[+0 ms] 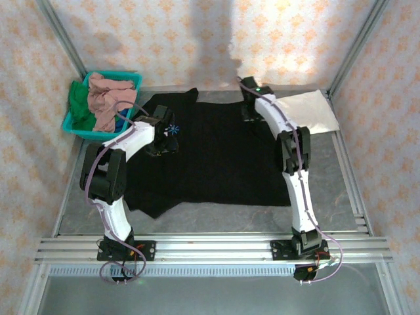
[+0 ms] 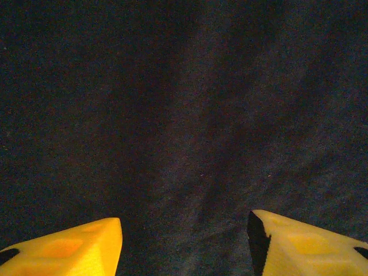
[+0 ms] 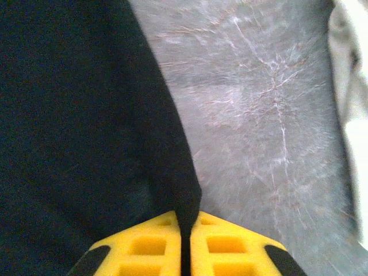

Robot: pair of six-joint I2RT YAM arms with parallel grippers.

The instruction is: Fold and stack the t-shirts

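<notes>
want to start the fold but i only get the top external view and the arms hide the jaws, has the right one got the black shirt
Observer: Yes, the right gripper has its jaws shut on an edge of the black t-shirt.
Operator: and the left
Observer: The left gripper is open, its yellow fingers apart over the black cloth, nothing pinched.
Operator: caught anything else
Observer: No, only black cloth; the cream-white t-shirt lies apart, across bare table.

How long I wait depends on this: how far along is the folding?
Done: the cream-white shirt looks folded, far right. In hand: the black shirt lies spread, right gripper pinching its edge, left gripper open above it. Left: the shirts heaped in the basket.
</notes>
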